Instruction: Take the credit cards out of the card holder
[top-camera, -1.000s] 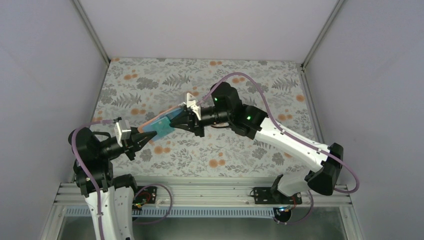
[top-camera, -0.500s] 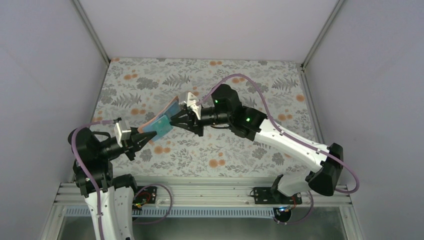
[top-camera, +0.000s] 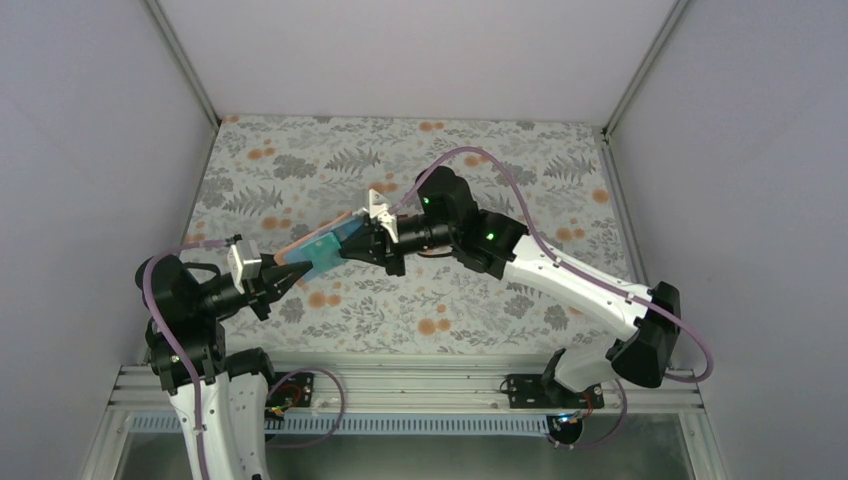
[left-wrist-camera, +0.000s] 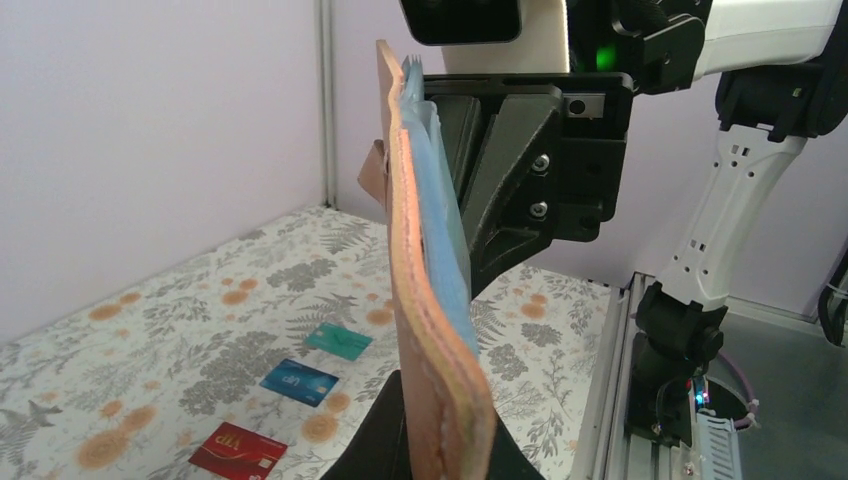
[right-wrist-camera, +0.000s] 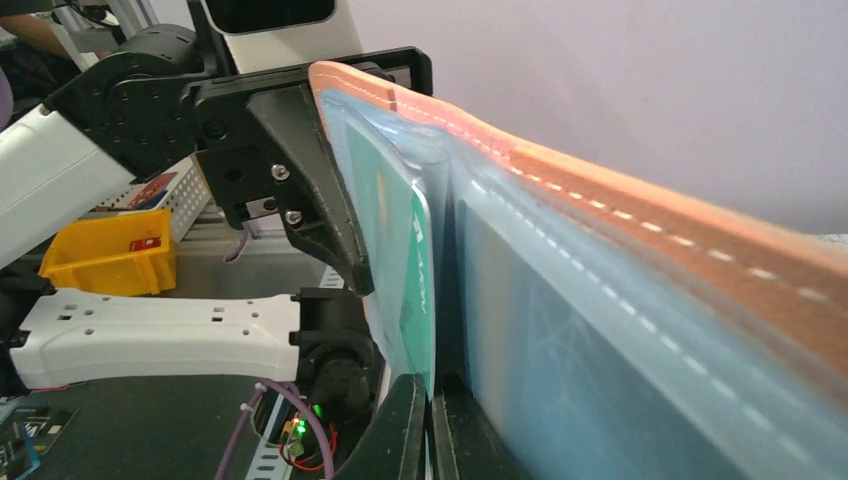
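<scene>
Overhead: the left arm is folding up from its base at lower left, with the forearm reaching toward centre frame. The left gripper (top-camera: 283, 272) is clamping the lower-left end of the reddish-brown leather card holder (top-camera: 318, 248). The right arm is stretching its long white link from lower right up to centre, with the black wrist pointing left. The right gripper (top-camera: 348, 247) is meeting the holder's opposite end. The holder is hanging between the two grippers at centre-left of the frame, above the floral-print tablecloth (top-camera: 480, 160) and not touching it.

Left wrist view: the holder is standing edge-on up the middle and bowing slightly. It's thick tan-brown leather with a stitched edge and a thin, glossy light-blue lining.

Right wrist view: the holder is lying open, showing an orange-brown stitched rim and translucent blue pockets. A teal-green plastic card (right-wrist-camera: 385, 250) with white lettering along its edge is sitting in the pocket left of the fold. The right fingers (right-wrist-camera: 400, 435) are pinching together at bottom centre, right where that card's edge runs down. Can't tell if they're catching pocket film too.

Three flat, glossy rectangular cards are lying on the cloth in a diagonal row, apart from each other, at lower left of the left wrist view: red card (left-wrist-camera: 238, 451), blue card (left-wrist-camera: 298, 381), teal card (left-wrist-camera: 338, 341).
</scene>
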